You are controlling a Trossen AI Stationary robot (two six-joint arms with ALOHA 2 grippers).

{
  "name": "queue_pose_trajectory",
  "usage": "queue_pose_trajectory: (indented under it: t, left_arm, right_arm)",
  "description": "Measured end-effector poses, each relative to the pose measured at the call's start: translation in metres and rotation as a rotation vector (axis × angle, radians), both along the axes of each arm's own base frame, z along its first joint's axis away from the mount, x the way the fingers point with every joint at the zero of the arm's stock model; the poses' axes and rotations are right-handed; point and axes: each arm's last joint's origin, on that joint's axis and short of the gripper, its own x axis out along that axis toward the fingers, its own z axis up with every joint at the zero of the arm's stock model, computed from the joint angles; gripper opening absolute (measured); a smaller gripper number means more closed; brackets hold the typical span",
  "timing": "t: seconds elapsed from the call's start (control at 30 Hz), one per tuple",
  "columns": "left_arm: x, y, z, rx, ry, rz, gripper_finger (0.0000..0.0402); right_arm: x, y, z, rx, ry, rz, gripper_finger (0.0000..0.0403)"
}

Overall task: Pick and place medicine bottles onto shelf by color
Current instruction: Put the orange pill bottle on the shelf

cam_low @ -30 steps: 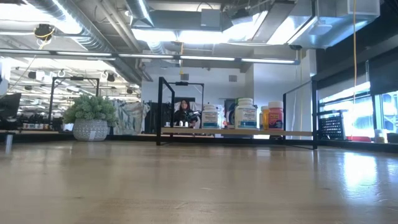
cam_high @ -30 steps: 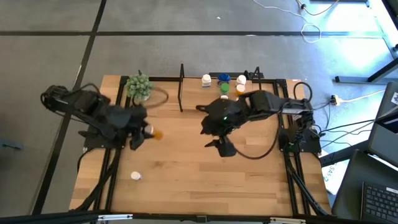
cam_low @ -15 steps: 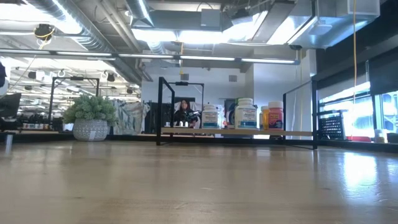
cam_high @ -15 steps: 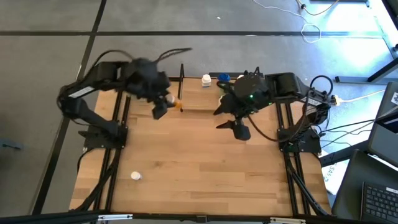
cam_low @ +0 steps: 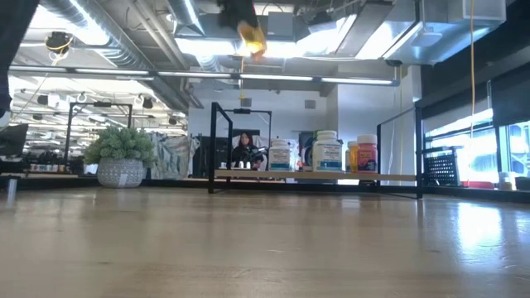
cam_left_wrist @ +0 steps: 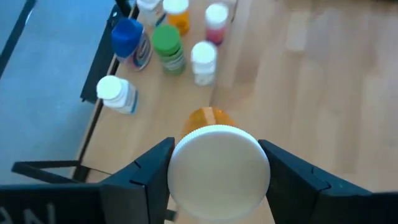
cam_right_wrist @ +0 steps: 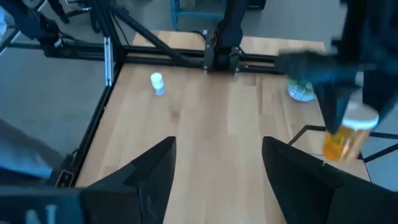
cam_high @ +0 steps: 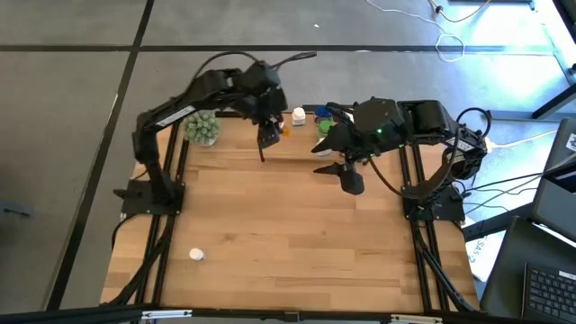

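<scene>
My left gripper (cam_high: pixel 273 132) hangs over the left end of the shelf (cam_high: pixel 297 155) at the table's far side, shut on an orange medicine bottle (cam_left_wrist: pixel 208 118) with a white cap. Below it on the shelf stand blue (cam_left_wrist: pixel 127 37), green (cam_left_wrist: pixel 166 45), white (cam_left_wrist: pixel 204 60), orange (cam_left_wrist: pixel 178 11) and pink (cam_left_wrist: pixel 216 18) bottles. One white bottle (cam_left_wrist: pixel 115 94) stands near the shelf's edge. Another white bottle (cam_high: pixel 196 255) stands on the table near its front left. My right gripper (cam_high: pixel 342 173) is open above the table, just in front of the shelf, with nothing between its fingers. My left gripper pinches the orange bottle's white cap (cam_left_wrist: pixel 180 174) between its two fingers (cam_left_wrist: pixel 146 177), one on each side of the cap's rim. The fingers slant down toward the far edge. The orange body (cam_right_wrist: pixel 339 144) sticks out beyond the fingertips, lifted clear above the shelf.
A green spiky plant in a pot (cam_high: pixel 202 127) stands at the table's far left, next to the shelf's black upright (cam_high: pixel 262 126). The wide wooden tabletop (cam_high: pixel 288 234) lies in front of the shelf. Cables and a laptop lie off the table's right side.
My left gripper has swung from the table's left side toward the far edge and to the right, rising and rolling, and has carried the orange bottle over the shelf's left end. My right gripper, still open, has drawn back toward the far right and risen a little.
</scene>
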Motion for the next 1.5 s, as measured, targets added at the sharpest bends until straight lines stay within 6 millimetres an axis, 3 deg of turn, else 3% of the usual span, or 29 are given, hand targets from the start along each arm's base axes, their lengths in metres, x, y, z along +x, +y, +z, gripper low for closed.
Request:
queue_pose_trajectory:
  t: [0.2,0.4,0.6,0.93,1.5]
  left_arm:
    - [0.023,0.032,-0.036,0.064,0.131,-0.080,0.0197]
    - [0.043,0.054,-0.073,0.098,0.250,-0.178,0.0197]
    - [0.061,0.065,-0.104,0.104,0.323,-0.233,0.0197]
    - [0.080,0.076,-0.140,0.104,0.373,-0.257,0.0197]
    - [0.104,0.090,-0.186,0.086,0.388,-0.231,0.0197]
  right_arm:
    - [0.003,0.000,0.003,0.034,-0.041,-0.051,0.0239]
    - [0.004,-0.007,0.001,-0.047,-0.052,-0.267,0.0239]
    - [0.009,-0.009,0.002,-0.050,-0.088,-0.349,0.0239]
    - [-0.005,-0.021,-0.012,-0.143,-0.004,-0.806,0.0239]
    - [-0.007,-0.022,-0.013,-0.161,0.011,-0.831,0.0239]
